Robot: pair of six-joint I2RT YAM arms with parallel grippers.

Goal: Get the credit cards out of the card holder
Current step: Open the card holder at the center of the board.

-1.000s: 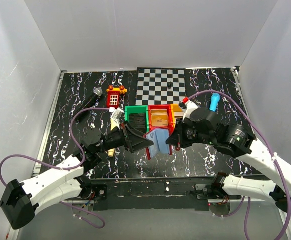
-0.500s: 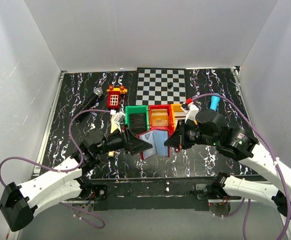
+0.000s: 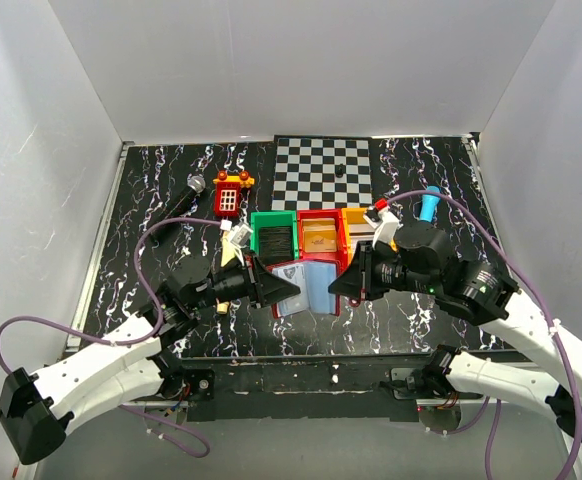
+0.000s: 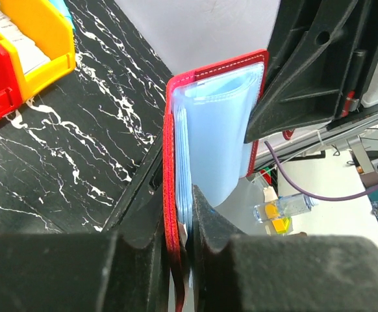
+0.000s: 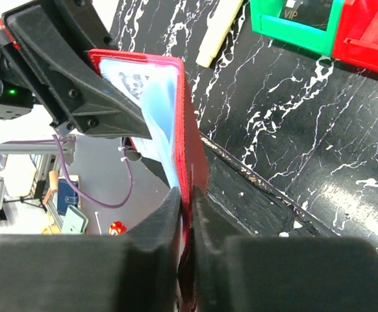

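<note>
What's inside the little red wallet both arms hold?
Pale blue plastic sleeves fill the card holder; one shows dark print. A white card shows through that one.

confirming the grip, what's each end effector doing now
left end effector: shut on the card holder
right end effector: shut on the card holder

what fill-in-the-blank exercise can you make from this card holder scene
The card holder, clamped by the left tool and the right tool, is held ___, sleeves showing.
Its sleeves are pale ___.
Between the green bin and the yellow bin stands a third bin, coloured ___.
Missing: open, blue, red.
</note>
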